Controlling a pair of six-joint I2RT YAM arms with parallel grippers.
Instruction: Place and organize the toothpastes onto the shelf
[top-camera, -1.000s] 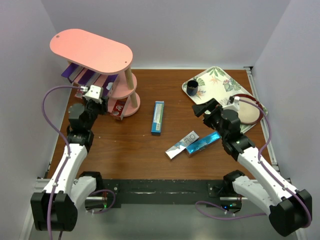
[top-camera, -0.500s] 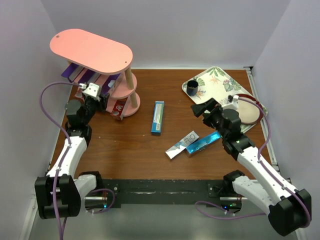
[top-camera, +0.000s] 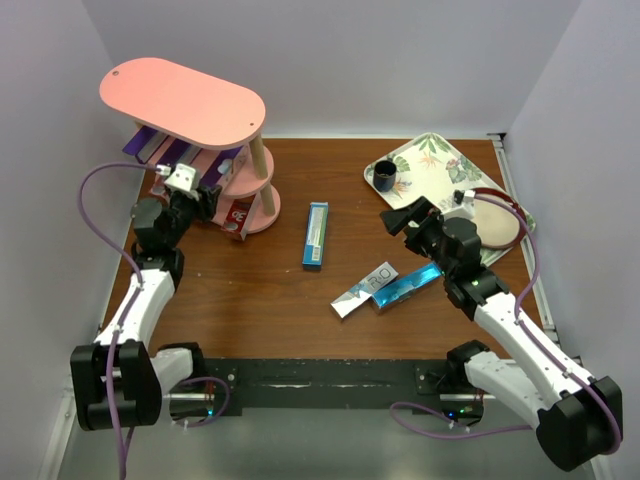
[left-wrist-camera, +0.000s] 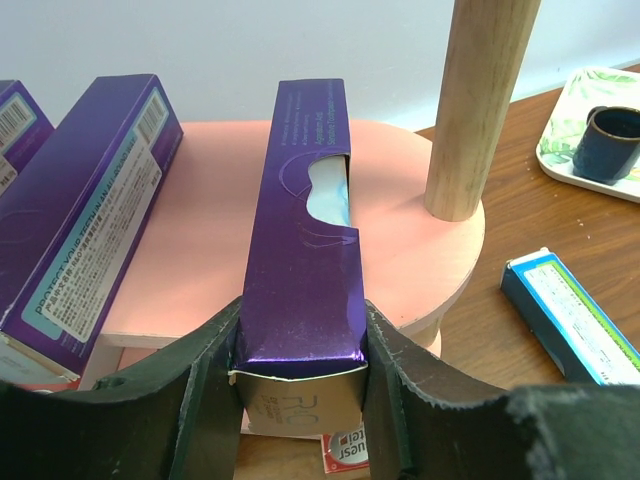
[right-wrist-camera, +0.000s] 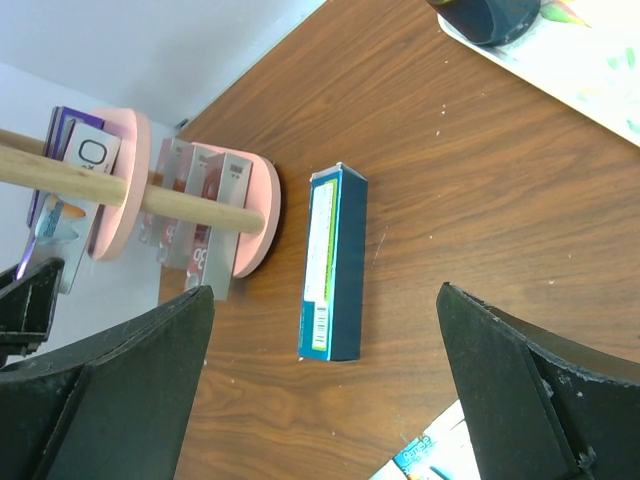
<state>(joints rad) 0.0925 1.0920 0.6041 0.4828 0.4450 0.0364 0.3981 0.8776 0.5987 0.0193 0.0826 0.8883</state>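
The pink three-tier shelf (top-camera: 180, 100) stands at the far left. My left gripper (top-camera: 195, 185) is shut on the near end of a purple toothpaste carton (left-wrist-camera: 305, 250). That carton lies lengthwise on the middle board (left-wrist-camera: 400, 200), next to another purple carton (left-wrist-camera: 95, 210). Red cartons (top-camera: 236, 213) sit on the bottom tier. A blue/teal carton (top-camera: 316, 235) lies mid-table and also shows in the right wrist view (right-wrist-camera: 335, 262). A silver-white carton (top-camera: 364, 289) and a glossy blue carton (top-camera: 408, 287) lie nearer me. My right gripper (top-camera: 405, 218) is open and empty above the table.
A leaf-patterned tray (top-camera: 440, 160) at the far right holds a dark cup (top-camera: 385, 177) and a round plate (top-camera: 500, 225). A wooden post (left-wrist-camera: 480, 100) of the shelf rises just right of the held carton. Walls close in the table.
My left gripper has moved only slightly at the shelf's middle tier with the purple carton. The right arm has barely moved.
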